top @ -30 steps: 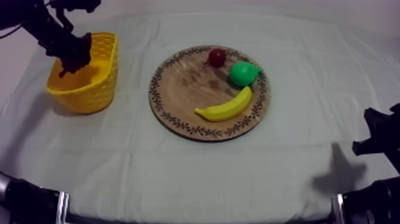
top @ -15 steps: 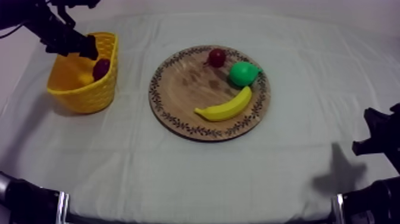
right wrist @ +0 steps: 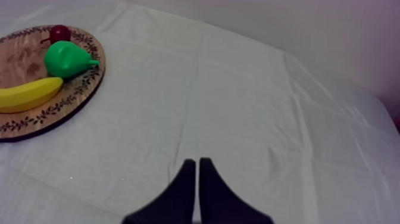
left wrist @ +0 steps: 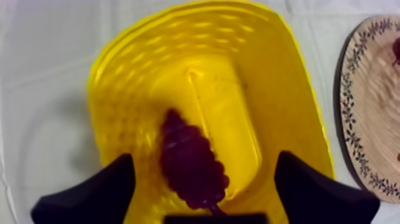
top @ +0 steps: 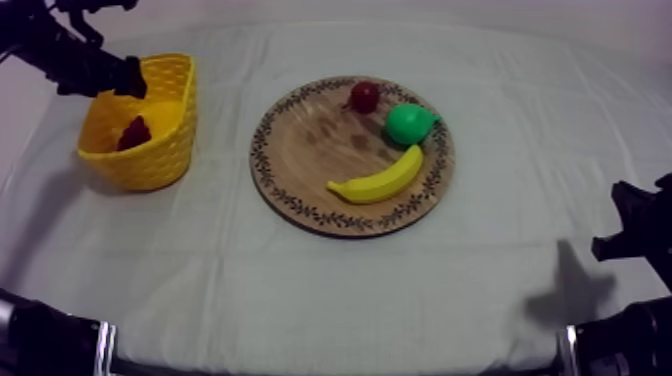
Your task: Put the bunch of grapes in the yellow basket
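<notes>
Claw status: left claw (top: 128, 77) hangs above the yellow woven plastic basket (top: 152, 166), near its far rim, black fingers (left wrist: 101, 193) spread wide with nothing between them. The dark purple toy bunch of grapes (left wrist: 191, 162) lies on the basket floor beneath, free of both fingers. The right claw (right wrist: 197, 179) rests low at its own side, fingers pressed together on nothing, well apart from the round wooden board with patterned rim (top: 310, 150). That board carries a yellow banana (top: 378, 180), a green pear (top: 410, 122) and a small red fruit (top: 364, 96).

Assessment: the placing step appears complete. The next move calls for lifting the left claw straight up, clear of the basket wall, and retiring it.
</notes>
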Robot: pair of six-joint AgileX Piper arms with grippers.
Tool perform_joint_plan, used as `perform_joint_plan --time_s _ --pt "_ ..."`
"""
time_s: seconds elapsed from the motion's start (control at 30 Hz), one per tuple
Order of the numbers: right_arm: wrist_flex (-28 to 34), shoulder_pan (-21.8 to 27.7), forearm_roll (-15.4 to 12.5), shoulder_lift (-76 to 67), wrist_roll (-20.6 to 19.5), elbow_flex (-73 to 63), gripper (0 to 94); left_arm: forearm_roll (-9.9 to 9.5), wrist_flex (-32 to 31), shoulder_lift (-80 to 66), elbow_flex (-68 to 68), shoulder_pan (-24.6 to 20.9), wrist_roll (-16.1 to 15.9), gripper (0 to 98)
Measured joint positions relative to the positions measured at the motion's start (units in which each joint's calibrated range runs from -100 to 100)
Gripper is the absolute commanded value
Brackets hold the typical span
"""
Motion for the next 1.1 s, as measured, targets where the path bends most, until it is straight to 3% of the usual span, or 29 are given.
perform_joint_plan --time_s 0.17,0.3,0.67,0.97,1.1 --pt "0.0 0.0 0.0 0.0 0.0 0.0 0.3 -0.07 -4.5 -7.7 7.4 -0.2 1.3 24.9" --pt "0.0 0.0 0.0 0.0 0.0 0.0 0.3 -0.07 -7.2 -15.3 14.3 0.1 1.6 9.2" --pt "0.0 0.0 0.0 0.0 0.0 0.0 0.3 0.12 -12.9 -37.4 33.8 2.0 0.4 0.6" --pt "0.0 0.0 0.0 0.0 0.0 0.0 0.3 2.64 -14.7 -54.3 48.0 1.8 -2.2 0.0" --pt "0.0 0.0 0.0 0.0 0.0 0.0 0.3 2.91 -14.4 -61.5 53.4 1.7 -2.5 0.0"
